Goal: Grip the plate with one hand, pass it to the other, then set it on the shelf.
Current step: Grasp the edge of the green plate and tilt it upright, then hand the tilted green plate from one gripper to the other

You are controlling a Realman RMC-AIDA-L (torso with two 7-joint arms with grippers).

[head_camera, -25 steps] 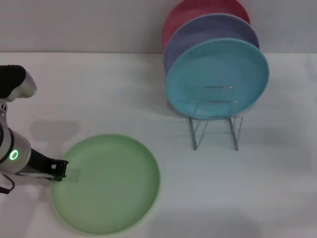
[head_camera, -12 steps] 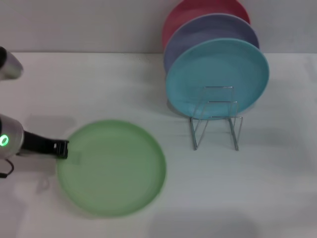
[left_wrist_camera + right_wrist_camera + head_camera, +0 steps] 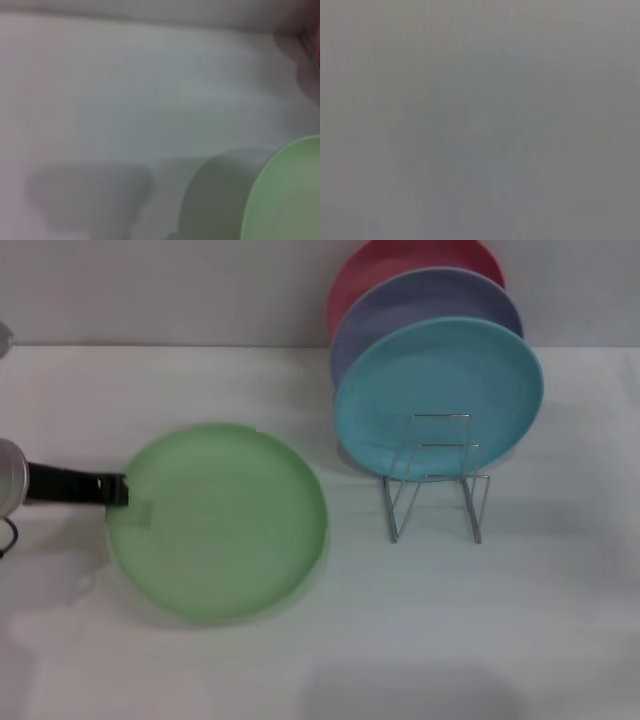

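The light green plate is held above the white table at the left of the head view, its face turned toward the camera. My left gripper is shut on the plate's left rim. The plate's edge also shows in the left wrist view, with its shadow on the table below. The silver wire shelf stands to the plate's right, its front loops bare. My right gripper is out of view; the right wrist view shows only plain grey.
A turquoise plate, a lavender plate and a red plate stand upright one behind the other at the back of the shelf. The white table stretches in front and to the right.
My left gripper has lifted the green plate off the table and carried it up and away from the front edge. The plate has tilted up toward the camera.
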